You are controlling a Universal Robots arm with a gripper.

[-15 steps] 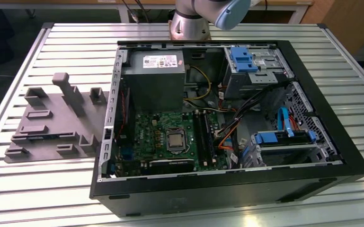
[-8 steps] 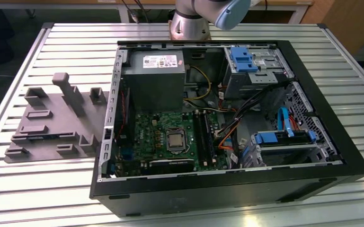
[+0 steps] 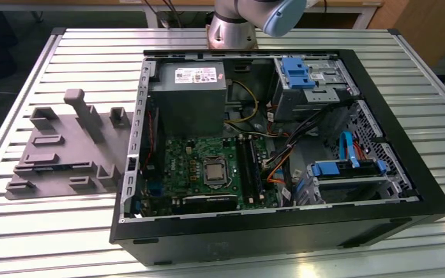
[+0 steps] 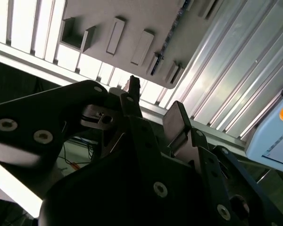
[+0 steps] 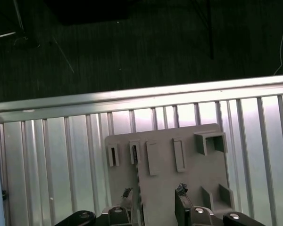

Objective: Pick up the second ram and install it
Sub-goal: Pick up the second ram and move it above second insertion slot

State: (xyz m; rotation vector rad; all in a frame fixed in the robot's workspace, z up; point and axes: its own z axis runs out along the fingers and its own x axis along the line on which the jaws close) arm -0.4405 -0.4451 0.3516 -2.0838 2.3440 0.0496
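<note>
Item: second ram [image 5: 136, 160]. I see it edge-on, standing in the grey fixture [image 5: 193, 174], not yet lifted.
Gripper [image 5: 154, 192]: fingers apart and empty, poised above the stick.
Pickup and installation both outstanding (computer case [image 3: 284, 237] lies open, well apart).

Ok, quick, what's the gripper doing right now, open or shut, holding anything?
Gripper: open, holding nothing; it faces the grey fixture.
</note>
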